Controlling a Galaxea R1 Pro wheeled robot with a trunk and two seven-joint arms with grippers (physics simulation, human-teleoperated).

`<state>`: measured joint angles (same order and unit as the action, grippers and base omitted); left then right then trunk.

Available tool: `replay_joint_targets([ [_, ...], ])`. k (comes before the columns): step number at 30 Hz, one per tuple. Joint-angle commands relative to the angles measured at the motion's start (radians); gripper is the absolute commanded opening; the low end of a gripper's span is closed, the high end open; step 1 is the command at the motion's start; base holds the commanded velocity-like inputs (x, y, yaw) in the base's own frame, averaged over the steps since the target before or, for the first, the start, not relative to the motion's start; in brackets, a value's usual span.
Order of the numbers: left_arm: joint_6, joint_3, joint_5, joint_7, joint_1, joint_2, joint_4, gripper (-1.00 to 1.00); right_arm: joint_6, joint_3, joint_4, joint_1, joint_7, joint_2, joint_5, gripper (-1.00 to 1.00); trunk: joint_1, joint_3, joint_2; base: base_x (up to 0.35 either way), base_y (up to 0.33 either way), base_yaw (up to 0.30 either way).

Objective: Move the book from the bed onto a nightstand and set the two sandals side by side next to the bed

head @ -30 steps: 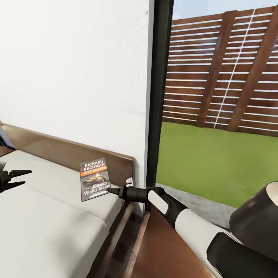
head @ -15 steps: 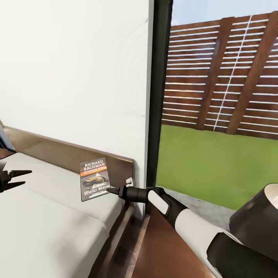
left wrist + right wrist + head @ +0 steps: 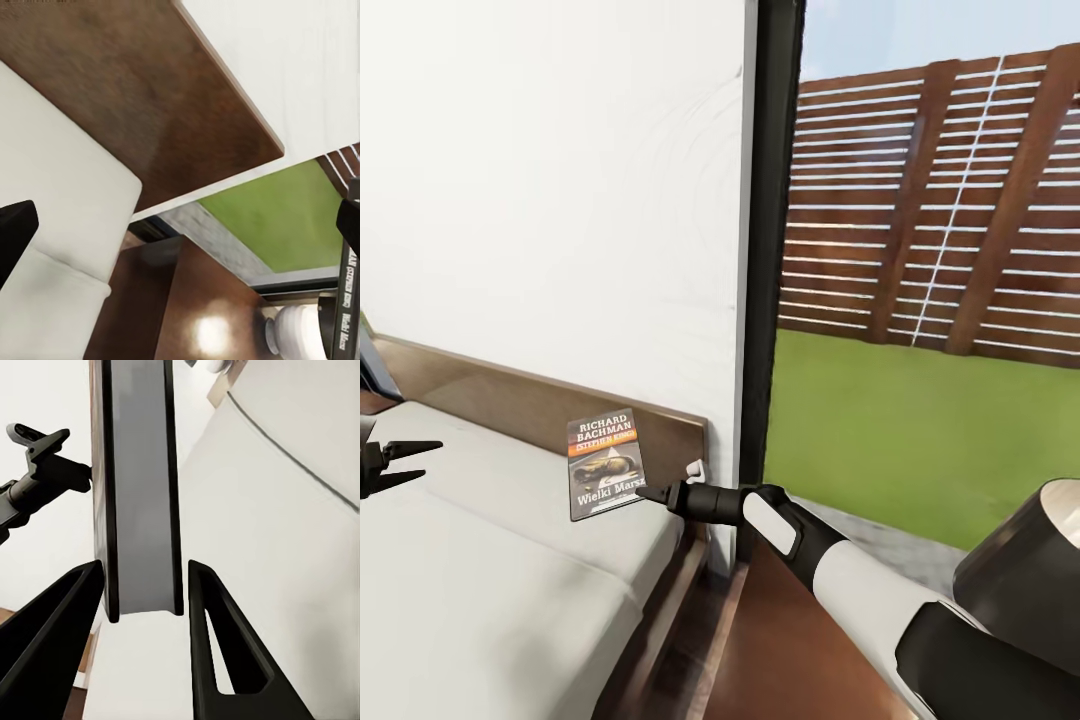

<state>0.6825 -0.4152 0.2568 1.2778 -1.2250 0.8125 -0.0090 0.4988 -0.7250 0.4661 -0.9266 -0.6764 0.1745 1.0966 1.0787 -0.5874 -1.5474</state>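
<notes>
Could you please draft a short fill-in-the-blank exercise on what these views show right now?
1. The book stands between the fingers of the ____ gripper.
2. The word below "RICHARD" on its cover is ____.
3. The left gripper hangs over the bed's ____.
4. Beyond the window stands a slatted wooden ____.

Missing words: right; BACHMAN; mattress; fence

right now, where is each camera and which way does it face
Head: high on the robot, facing down over the bed at the book; right arm and open left jaws show.
Left wrist: faces across the mattress to the nightstand; one jaw tip shows.
Right wrist: looks along its jaws, closed on the book's edge.
All three share the book.
</notes>
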Motion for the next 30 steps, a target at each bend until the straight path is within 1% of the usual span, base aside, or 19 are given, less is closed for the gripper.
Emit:
replay_joint_targets([
  [1,0.01,-0.008,0.01,0.004,-0.001,0.0,0.0,1.0,0.004,-0.003,-0.001,-0.001,-0.002,0.0,0.008,-1.0,0.0,0.001,-0.001,0.0,0.0,0.0],
  [30,0.012,-0.008,0.01,0.004,-0.001,0.0,0.0,1.0,0.004,-0.003,-0.001,0.0,-0.002,0.0,0.008,-1.0,0.0,0.046,-0.001,0.0,0.0,0.0],
])
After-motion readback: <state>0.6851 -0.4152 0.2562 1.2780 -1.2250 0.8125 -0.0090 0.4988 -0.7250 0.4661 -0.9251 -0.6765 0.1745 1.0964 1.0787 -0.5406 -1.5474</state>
